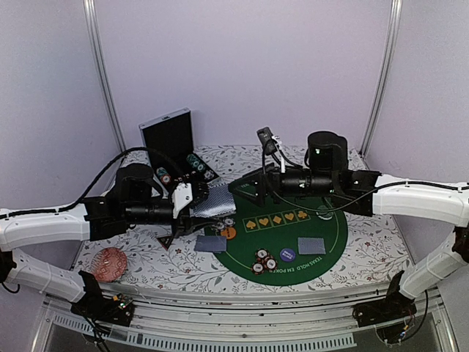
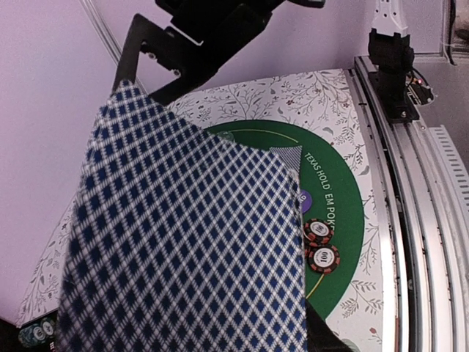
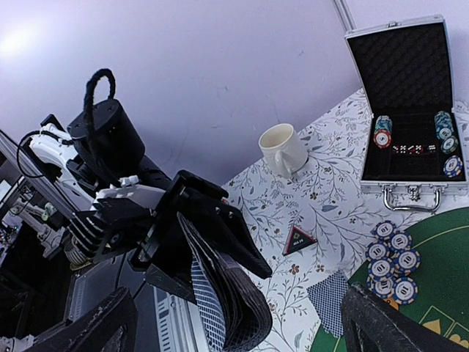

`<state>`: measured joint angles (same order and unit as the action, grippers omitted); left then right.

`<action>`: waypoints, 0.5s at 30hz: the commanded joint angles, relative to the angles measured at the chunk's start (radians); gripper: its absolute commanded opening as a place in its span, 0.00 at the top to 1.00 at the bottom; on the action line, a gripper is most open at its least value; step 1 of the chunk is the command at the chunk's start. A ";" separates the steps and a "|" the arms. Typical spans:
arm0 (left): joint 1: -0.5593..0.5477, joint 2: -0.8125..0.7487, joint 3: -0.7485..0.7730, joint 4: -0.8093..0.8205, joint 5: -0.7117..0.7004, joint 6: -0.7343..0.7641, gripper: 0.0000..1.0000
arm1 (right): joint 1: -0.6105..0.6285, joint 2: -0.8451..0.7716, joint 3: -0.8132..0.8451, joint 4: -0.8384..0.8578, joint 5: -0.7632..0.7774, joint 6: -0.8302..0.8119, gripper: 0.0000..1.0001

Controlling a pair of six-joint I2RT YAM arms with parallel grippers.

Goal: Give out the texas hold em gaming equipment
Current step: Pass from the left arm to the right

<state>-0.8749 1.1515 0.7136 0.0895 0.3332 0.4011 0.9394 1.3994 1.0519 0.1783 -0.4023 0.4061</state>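
Green mat [image 2: 348,220], partly hidden behind cards [image 2: 190,242]

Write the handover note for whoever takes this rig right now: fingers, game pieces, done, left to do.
Left gripper: shut on the deck of cards, above the left edge of the green mat.
Right gripper: open, empty, facing the deck.
On the mat: one face-down card at left, second card right of centre, chip pile and purple button near the front rim, orange button by the first card.
Black triangular marker on the cloth off the mat; spare chips in the open case.
Done: two cards, some chips and buttons laid out.
Left: probably the rest of the deck and case chips.
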 commanded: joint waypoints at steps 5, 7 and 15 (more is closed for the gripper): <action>0.010 -0.023 0.020 0.004 0.023 0.023 0.58 | -0.004 0.148 0.115 -0.076 -0.147 0.003 0.00; 0.010 -0.022 0.020 0.004 0.027 0.022 0.58 | -0.005 0.188 0.130 -0.077 -0.181 0.010 0.04; 0.010 -0.020 0.018 0.004 0.026 0.027 0.58 | -0.004 0.255 0.138 -0.010 -0.291 0.063 0.28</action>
<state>-0.8749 1.1500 0.7136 0.0883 0.3496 0.4183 0.9356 1.6318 1.1603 0.1215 -0.6125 0.4377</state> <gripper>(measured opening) 0.424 0.776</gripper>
